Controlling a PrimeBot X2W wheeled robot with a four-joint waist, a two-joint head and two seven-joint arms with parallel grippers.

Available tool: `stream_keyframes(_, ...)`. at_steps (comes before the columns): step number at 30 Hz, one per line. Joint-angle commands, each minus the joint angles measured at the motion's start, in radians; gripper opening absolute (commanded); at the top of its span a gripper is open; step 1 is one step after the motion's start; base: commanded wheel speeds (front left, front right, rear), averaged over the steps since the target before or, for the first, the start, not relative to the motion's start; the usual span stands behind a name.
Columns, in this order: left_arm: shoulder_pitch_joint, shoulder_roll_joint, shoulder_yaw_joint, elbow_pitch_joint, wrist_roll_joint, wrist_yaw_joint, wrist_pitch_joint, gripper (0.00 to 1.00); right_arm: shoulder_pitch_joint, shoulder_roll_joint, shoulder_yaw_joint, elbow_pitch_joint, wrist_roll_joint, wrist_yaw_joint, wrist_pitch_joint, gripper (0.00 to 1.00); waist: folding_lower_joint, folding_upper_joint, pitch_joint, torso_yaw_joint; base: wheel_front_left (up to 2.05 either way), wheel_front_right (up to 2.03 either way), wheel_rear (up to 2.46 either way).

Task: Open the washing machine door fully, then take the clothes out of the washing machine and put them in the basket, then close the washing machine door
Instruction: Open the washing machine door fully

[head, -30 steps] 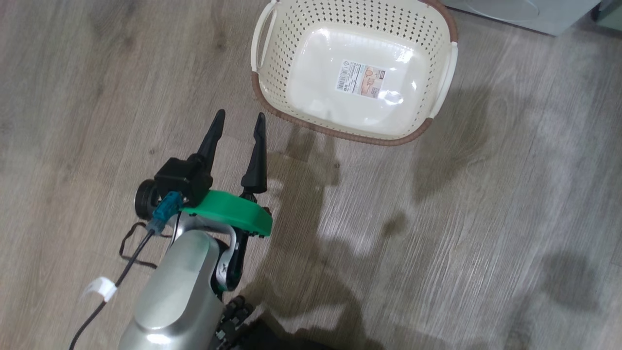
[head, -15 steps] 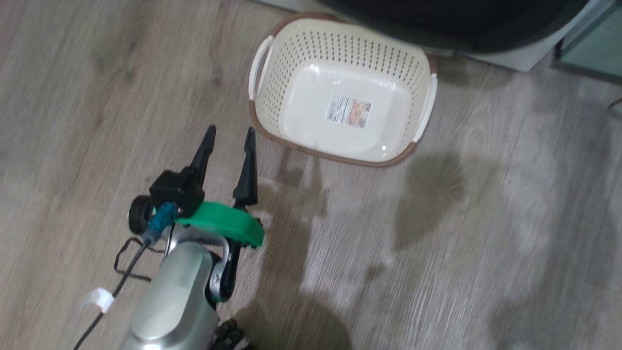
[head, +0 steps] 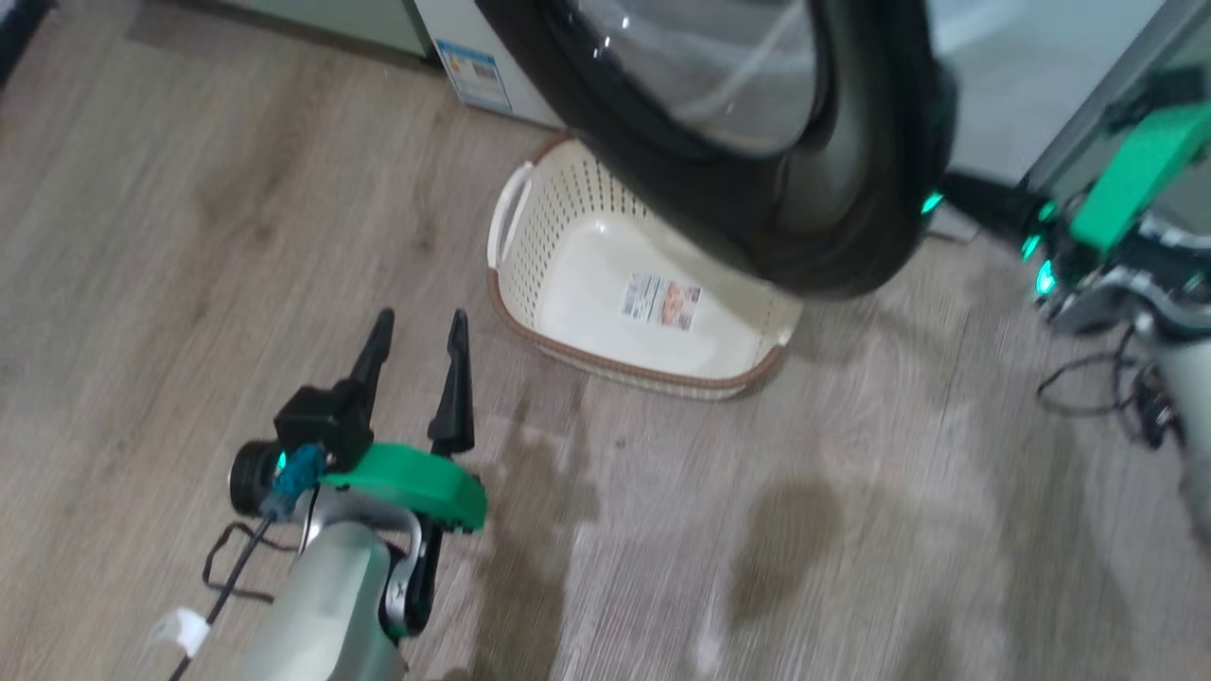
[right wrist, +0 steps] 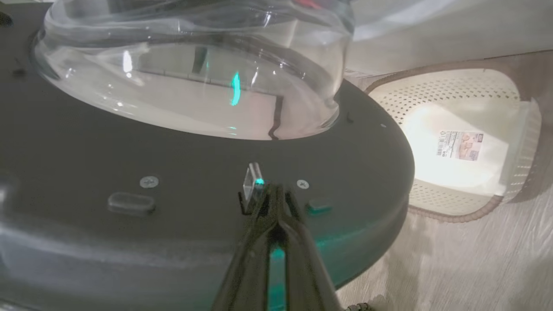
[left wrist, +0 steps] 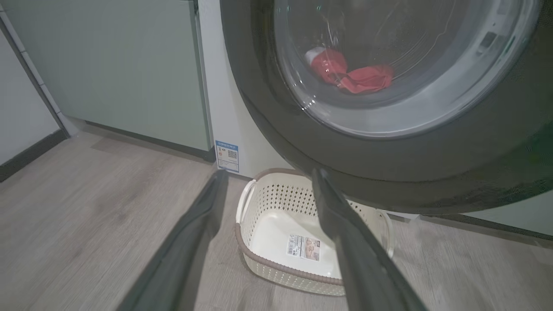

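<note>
left claw [head: 419, 322]: hovering over the wood floor [head: 851, 530] at 7 o'clock in the head view, its two dark fingers [left wrist: 194, 233] spread wide, holding nothing.
right claw [head: 956, 194]: reaching in from 2 o'clock in the head view, fingers [right wrist: 276, 224] pressed together, tips resting on the door's inner face just beside a small clear latch [right wrist: 252, 177]; whether they are nipping it I cannot tell.
washing machine door [head: 833, 227]: standing partly open, its black rim hanging over the basket's far end, its glass bowl bulging toward the right claw.
clothes [left wrist: 352, 77]: lying in the drum [left wrist: 436, 47], showing red through the door glass at 12 o'clock in the left wrist view.
basket [head: 549, 208]: sitting upright on the floor at 1 o'clock from the left claw, a label sticker [head: 660, 301] showing on its bottom.
washing machine [left wrist: 224, 108]: its white front standing behind the basket, a pale green cabinet [left wrist: 121, 69] at its 9 o'clock.
</note>
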Motion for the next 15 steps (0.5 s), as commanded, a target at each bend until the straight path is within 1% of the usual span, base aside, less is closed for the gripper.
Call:
stream_keyframes(1, -0.001, 0.018, 0.041, -0.023, 0.009, -0.002, -0.007, 1.0, 0.011, 0.016, 0.008, -0.044, 0.009, 0.0, 0.006, 0.0, 0.0, -0.0001, -0.031, 0.008, 0.0, 0.0, 0.0)
stream_keyframes(8, 0.036, 0.018, 0.073, -0.006, 0.034, -0.024, -0.007, 1.0, 0.131, 0.077, 0.036, -0.073, 0.011, 0.0, 0.01, 0.0, 0.0, -0.0001, -0.106, 0.036, 0.0, 0.0, 0.0)
stream_keyframes(15, 0.056, 0.018, 0.088, 0.004, 0.048, -0.037, -0.007, 1.0, 0.203, 0.143, 0.053, -0.073, 0.011, 0.0, -0.001, 0.0, 0.0, -0.0001, -0.153, 0.077, 0.0, 0.0, 0.0)
